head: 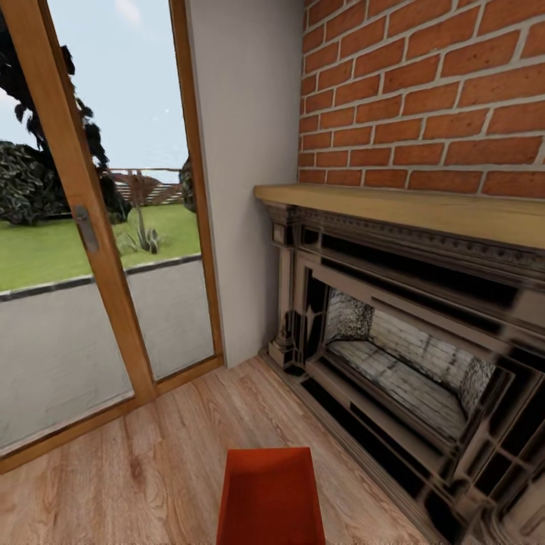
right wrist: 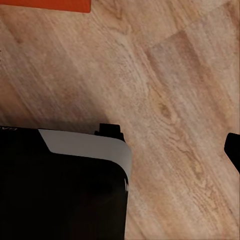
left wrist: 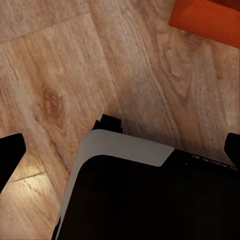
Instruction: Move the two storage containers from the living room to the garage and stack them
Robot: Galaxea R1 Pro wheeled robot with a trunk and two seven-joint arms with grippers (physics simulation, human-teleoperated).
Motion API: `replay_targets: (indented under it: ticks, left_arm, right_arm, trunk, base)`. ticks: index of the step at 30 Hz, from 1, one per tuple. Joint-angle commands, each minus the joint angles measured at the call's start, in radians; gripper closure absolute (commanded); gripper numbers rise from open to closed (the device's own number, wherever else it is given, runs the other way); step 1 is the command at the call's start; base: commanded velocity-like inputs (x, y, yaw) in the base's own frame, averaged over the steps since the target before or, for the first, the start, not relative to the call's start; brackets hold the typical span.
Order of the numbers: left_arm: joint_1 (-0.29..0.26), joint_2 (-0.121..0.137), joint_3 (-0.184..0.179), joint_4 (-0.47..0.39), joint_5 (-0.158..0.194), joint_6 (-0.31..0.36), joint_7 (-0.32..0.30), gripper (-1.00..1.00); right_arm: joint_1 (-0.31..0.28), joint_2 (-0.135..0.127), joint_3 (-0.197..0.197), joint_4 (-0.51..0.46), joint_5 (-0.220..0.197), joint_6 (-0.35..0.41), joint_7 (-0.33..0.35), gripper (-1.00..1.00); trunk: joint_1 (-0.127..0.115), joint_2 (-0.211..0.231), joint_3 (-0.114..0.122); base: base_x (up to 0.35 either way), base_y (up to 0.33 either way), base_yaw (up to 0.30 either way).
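Storage container (head: 270,496): one orange-red open-top bin stands on the light wood plank floor (head: 151,469) at the near centre of the head view, its opening facing up. It lies to the left of the fireplace (head: 409,356) and apart from it. A corner of an orange-red bin also appears in the left wrist view (left wrist: 210,20), and an orange-red edge appears in the right wrist view (right wrist: 45,5); it cannot be determined whether these belong to the same bin.

Surroundings: the ornate dark fireplace occupies the right side, beneath a light wood mantel shelf (head: 424,208) and a red brick chimney (head: 424,91). On the far left, a wood-framed glass door (head: 98,250) gives onto pavement and lawn. A plain white wall section (head: 242,151) separates the door from the brickwork.

Left gripper (left wrist: 122,150): two dark fingertips (left wrist: 11,155) appear at opposite edges of the frame, set wide apart and holding nothing, above bare plank floor and the robot's black and white base (left wrist: 135,195).

Right gripper: one dark fingertip (right wrist: 233,150) is visible at the frame edge; the finger spacing cannot be determined. The base (right wrist: 60,185) also appears below it.
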Motion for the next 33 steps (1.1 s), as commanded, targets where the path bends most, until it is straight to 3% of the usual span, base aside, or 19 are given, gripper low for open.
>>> replay_targets:
  ticks: [1,33]
  left_arm:
    - [0.000,0.000,-0.006,0.000,0.006,-0.001,0.002,-1.00]
    - [0.000,0.000,-0.006,0.000,0.005,-0.001,0.002,-1.00]
  right_arm:
    - [-0.001,0.003,0.008,0.003,-0.007,-0.005,0.000,-1.00]
    - [0.004,0.006,0.008,0.003,-0.005,0.000,0.002,-1.00]
  trunk:
    - [0.000,-0.001,-0.003]
    - [0.000,-0.001,-0.055]
  base:
    - [0.000,0.000,0.000]
    - [0.000,0.000,0.000]
